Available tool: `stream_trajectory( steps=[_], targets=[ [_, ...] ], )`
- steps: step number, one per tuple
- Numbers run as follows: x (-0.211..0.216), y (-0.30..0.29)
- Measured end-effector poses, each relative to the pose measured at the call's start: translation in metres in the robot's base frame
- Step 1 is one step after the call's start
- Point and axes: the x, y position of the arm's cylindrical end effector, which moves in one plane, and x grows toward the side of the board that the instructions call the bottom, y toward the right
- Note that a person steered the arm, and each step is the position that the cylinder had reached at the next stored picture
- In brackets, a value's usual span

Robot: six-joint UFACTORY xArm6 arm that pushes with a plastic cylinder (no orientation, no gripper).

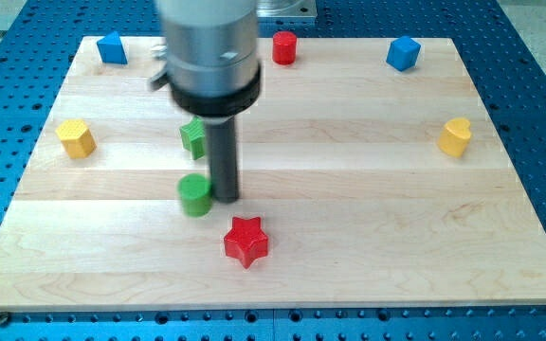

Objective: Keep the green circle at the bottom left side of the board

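The green circle stands on the wooden board, left of the middle. My tip rests on the board right beside it, at its right side, touching or nearly touching it. The rod rises from there to the arm's big grey end, which covers part of the view's top. A second green block, shape partly hidden by the rod, stands just above the circle.
A red star lies below and right of my tip. A red cylinder stands at the top middle. Blue blocks are at the top left and top right. Yellow blocks are at the left and right.
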Motion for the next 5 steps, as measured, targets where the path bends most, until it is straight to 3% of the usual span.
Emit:
stream_trajectory(
  steps=[1, 3, 4, 5],
  targets=[
    [0.008, -0.091],
    [-0.026, -0.178],
    [0.049, -0.172],
    [-0.006, -0.137]
  ],
)
